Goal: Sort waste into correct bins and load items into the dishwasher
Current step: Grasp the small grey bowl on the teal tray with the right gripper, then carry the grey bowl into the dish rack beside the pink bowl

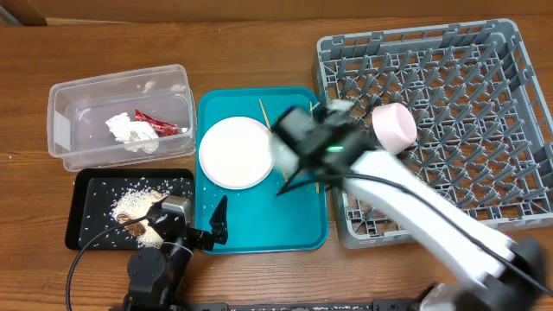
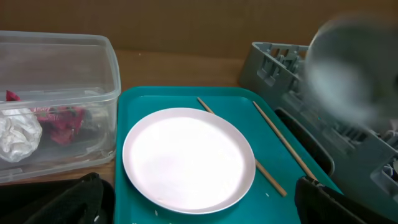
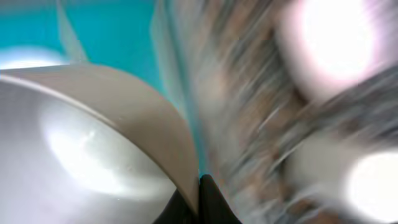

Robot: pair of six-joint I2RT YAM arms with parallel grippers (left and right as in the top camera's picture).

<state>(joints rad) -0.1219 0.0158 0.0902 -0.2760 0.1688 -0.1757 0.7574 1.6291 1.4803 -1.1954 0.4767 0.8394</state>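
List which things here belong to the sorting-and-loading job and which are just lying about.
Job: napkin, red wrapper, rice, clear tub, black tray, plate, chopsticks, pink bowl, white bowl, dish rack.
Lying about: teal tray, table.

Plate (image 1: 235, 152) on tray (image 1: 259, 220); tub (image 1: 76, 121) left of tray, rack (image 1: 467, 112) right.

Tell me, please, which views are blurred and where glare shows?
Right wrist: streaky motion blur across the right half, glare on the round white bowl. Left wrist: round pale plate sharp, a blurred blob upper right. Overhead: crisp, right arm slightly smeared.
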